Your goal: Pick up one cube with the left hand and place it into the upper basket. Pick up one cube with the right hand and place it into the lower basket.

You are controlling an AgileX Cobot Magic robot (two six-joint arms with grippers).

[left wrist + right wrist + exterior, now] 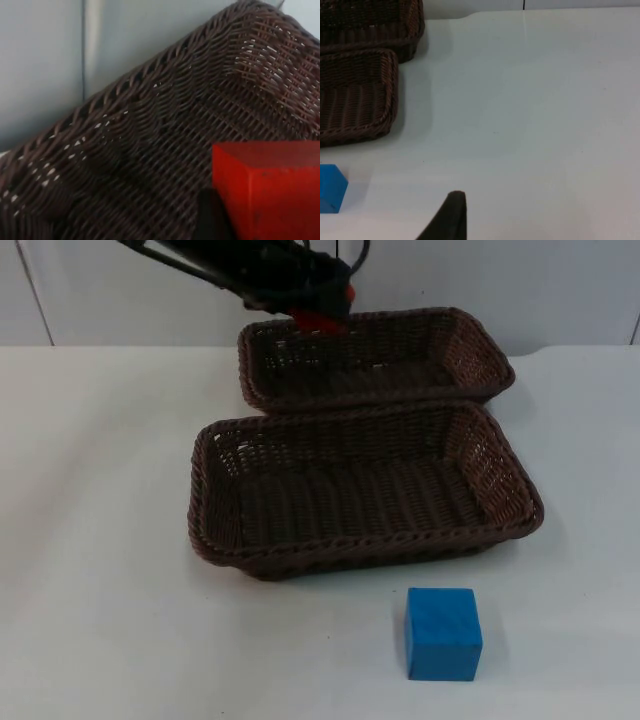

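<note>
Nearest you, the blue cube (443, 633) sits on the counter (100, 540), untouched, just before the lower basket (365, 490); your right hand waits, grip unclear. Beyond, your left hand (322, 315) holds the red cube (270, 187) above the upper basket (375, 355): next, lower and release.

left pincer (322, 312) clamped, right arm idle

Both the upper basket (470, 350) and the lower basket (215, 495) are dark brown woven wicker, rough and ribbed, with braided rims and small gaps in the weave. The red cube (272, 192) looks smooth with a slight sheen, and the blue cube (443, 633) smooth and matt. The white bench (100, 540) is smooth, with a soft sheen
</note>
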